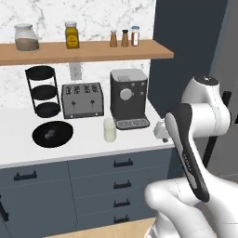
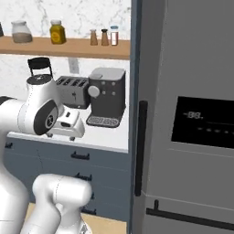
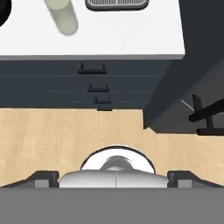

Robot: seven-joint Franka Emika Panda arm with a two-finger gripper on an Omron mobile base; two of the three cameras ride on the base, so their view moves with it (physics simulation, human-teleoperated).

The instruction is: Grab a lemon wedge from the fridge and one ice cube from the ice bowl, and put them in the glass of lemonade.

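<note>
- Hanging above the wooden floor (image 3: 52, 131), my gripper (image 3: 116, 177) has its jaws spread wide, holding nothing.
- I see the glass of lemonade (image 1: 109, 129) near the counter's (image 1: 83, 148) front edge, before the coffee machine (image 1: 128, 97).
- Ice bowl (image 1: 52, 134): left of the glass.
- Fridge (image 2: 192, 114): door closed, at the counter's right end.

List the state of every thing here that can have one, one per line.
fridge: doors shut
glass of lemonade: upright, filled
ice bowl: flat on the counter
gripper: open, empty
counter drawers: shut
coffee machine: nothing under its spout
</note>
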